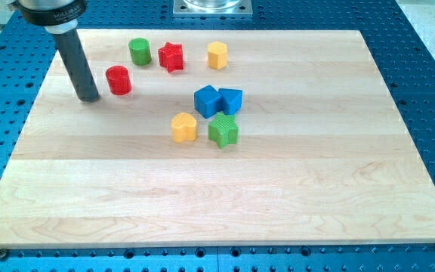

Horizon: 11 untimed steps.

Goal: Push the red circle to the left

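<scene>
Starting from the view's bottom, the wooden board (217,219) is bare in its lower half; farther up a cluster is met, with a yellow block (183,127) just beside a green block (223,130), and behind them a blue cube (207,100) touching a blue wedge-like block (231,100). Farther still, toward the view's upper left, the red circle (118,79) is found, a short upright cylinder standing apart from the others. My tip (88,98) rests on the board just to the view's left of it, close but seemingly not touching. No fingers are fitted, so nothing can be opened or clamped; only pushing is possible. The red circle is judged light, stiff and smooth, likely to slide easily and to roll off a glancing contact. It would best be met squarely on its right flank, which is not where the tip stands now. At the far edge a green cylinder (140,51), a red star (171,57) and a yellow block (217,55) are lined up.
</scene>
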Each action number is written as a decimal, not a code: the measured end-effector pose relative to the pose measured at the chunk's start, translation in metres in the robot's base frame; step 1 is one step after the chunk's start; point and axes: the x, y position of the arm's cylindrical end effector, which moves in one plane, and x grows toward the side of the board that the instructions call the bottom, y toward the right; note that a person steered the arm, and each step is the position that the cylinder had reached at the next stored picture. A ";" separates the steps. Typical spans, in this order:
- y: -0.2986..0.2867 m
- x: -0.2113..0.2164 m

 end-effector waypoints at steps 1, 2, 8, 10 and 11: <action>-0.001 0.001; 0.017 0.056; 0.049 -0.037; 0.052 0.001; 0.041 0.011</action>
